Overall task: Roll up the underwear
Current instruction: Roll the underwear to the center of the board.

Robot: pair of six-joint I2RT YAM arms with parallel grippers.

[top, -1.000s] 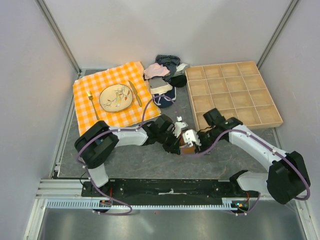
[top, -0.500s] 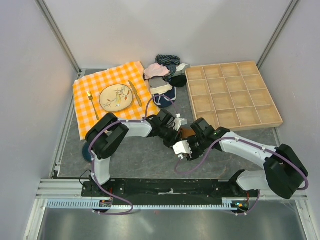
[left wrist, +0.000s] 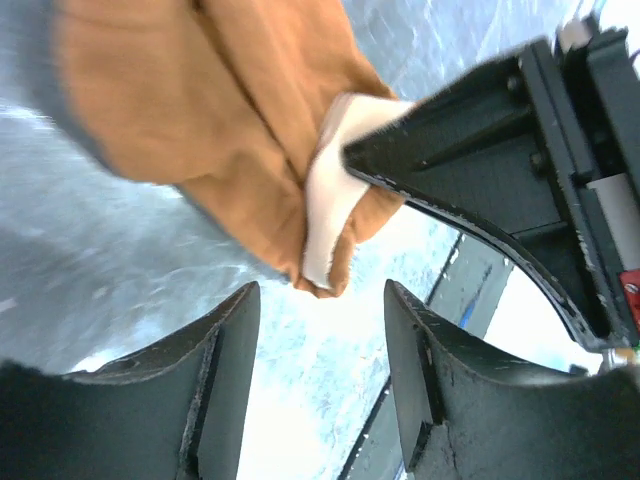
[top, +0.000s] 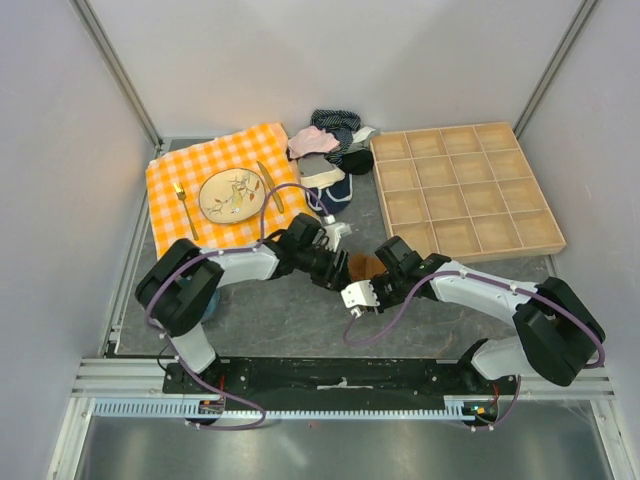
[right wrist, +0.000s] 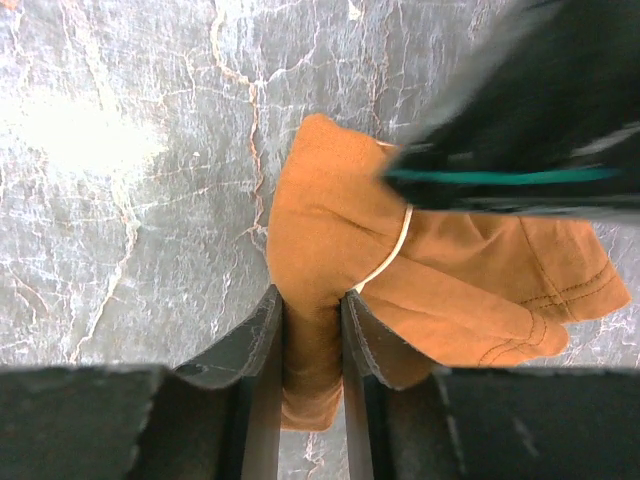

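The underwear (top: 362, 265), a rust-brown bundle with a cream waistband edge, lies on the grey marbled table between the two arms. In the right wrist view my right gripper (right wrist: 312, 300) is shut on a fold of the underwear (right wrist: 340, 230), and fabric fills the gap between its fingers. My left gripper (left wrist: 320, 300) stands open a short way back from the underwear (left wrist: 220, 120), with only table between its fingers. In the top view the left gripper (top: 337, 268) sits just left of the bundle and the right gripper (top: 378, 275) just right of it.
An orange checked cloth (top: 175, 215) carries a plate (top: 231, 195), a fork and a knife at the back left. A pile of other garments (top: 328, 150) lies behind the arms. A wooden compartment tray (top: 465, 190) stands at the back right.
My left gripper has opened, let go of the underwear and drawn back a little to the left. My right gripper has closed on the underwear.
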